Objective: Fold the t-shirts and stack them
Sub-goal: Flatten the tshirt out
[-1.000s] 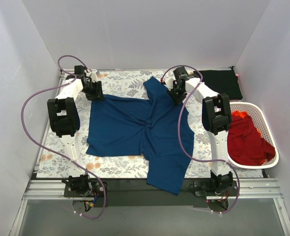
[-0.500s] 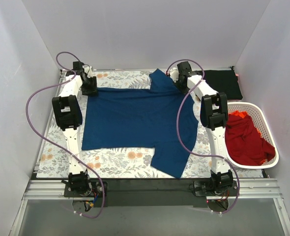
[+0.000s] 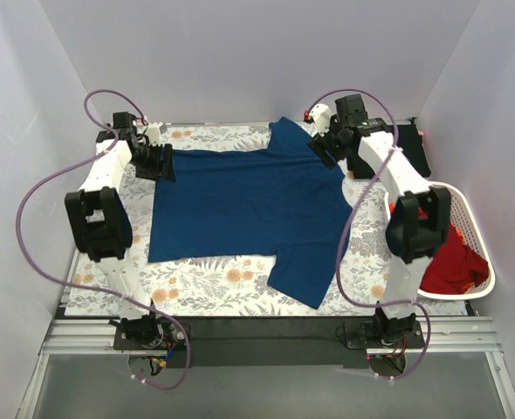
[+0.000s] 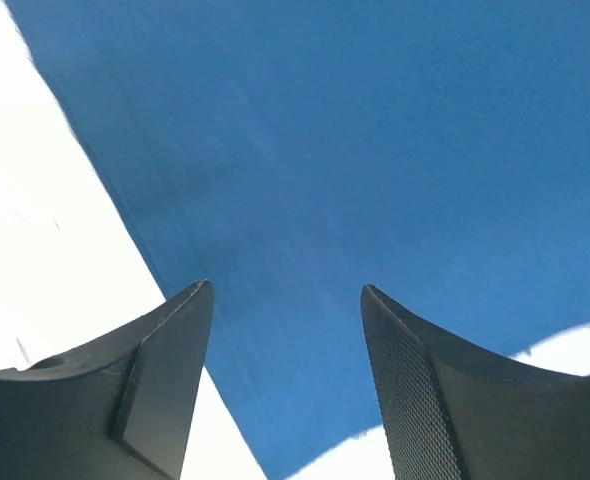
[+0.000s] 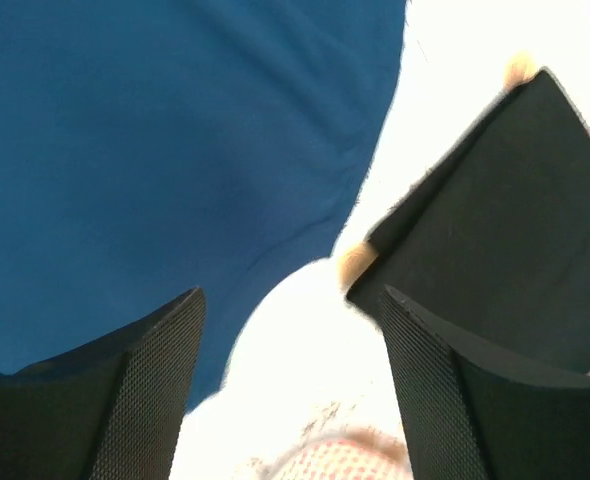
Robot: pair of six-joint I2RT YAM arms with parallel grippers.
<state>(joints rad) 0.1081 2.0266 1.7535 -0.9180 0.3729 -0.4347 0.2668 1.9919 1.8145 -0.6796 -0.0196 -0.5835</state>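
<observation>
From above, the blue shirt (image 3: 240, 205) lies spread flat across the table cover (image 3: 207, 281), and a red shirt (image 3: 454, 262) fills the basket (image 3: 477, 257) at the right edge. The views show the left gripper (image 4: 287, 290) and right gripper (image 5: 290, 295) gaping, empty, over its far corners, the right one beside the black shirt (image 5: 495, 230)

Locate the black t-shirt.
Top view: the black t-shirt lies at the table's far right corner, partly behind the right arm, just beyond the white basket.
</observation>
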